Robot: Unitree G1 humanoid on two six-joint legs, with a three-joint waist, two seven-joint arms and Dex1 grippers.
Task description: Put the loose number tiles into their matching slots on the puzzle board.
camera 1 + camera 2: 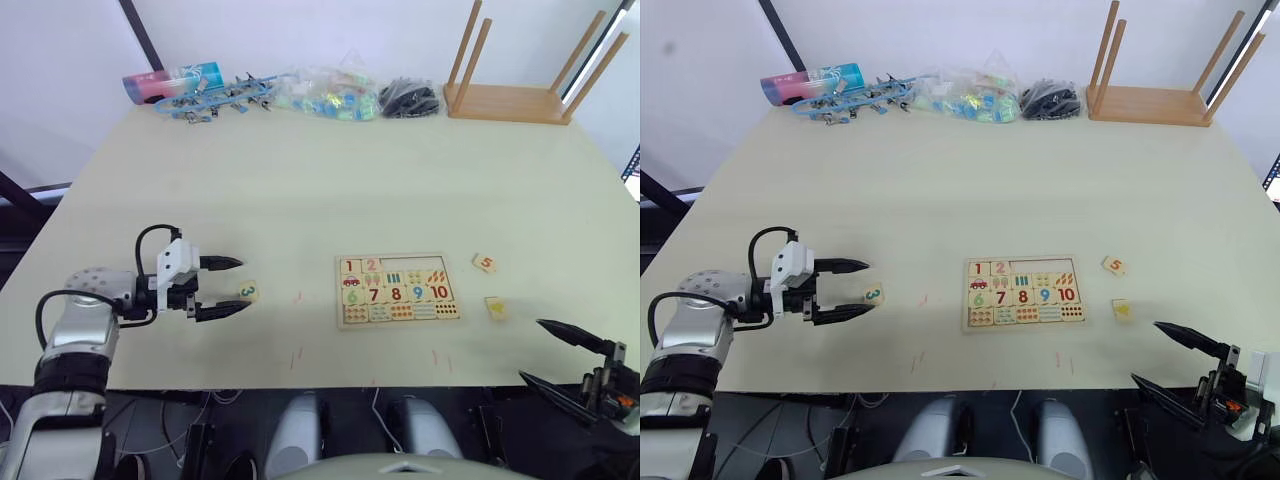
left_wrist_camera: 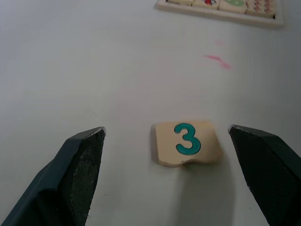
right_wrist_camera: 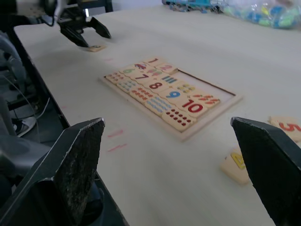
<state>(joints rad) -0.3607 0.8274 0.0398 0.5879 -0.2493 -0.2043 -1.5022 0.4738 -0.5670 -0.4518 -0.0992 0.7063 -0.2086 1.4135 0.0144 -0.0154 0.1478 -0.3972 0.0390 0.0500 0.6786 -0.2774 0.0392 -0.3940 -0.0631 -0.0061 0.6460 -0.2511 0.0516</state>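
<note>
The left pincer (image 1: 232,286) gapes wide, empty, fingers flanking the 3 tile (image 1: 248,291) without touching it. Bare bench (image 1: 300,190) separates it from the board (image 1: 397,291). The 5 tile (image 1: 484,264) and a yellow tile (image 1: 495,308) lie right of the board. The right pincer (image 1: 535,350), open and empty, hangs off the bench's near edge.

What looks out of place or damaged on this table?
Three number tiles lie off the puzzle board: the 3 tile between the open left gripper fingers, and the 5 tile and a yellow-digit tile to the board's right. The 3 tile's near edge looks chipped. Red marks streak the table.
</note>
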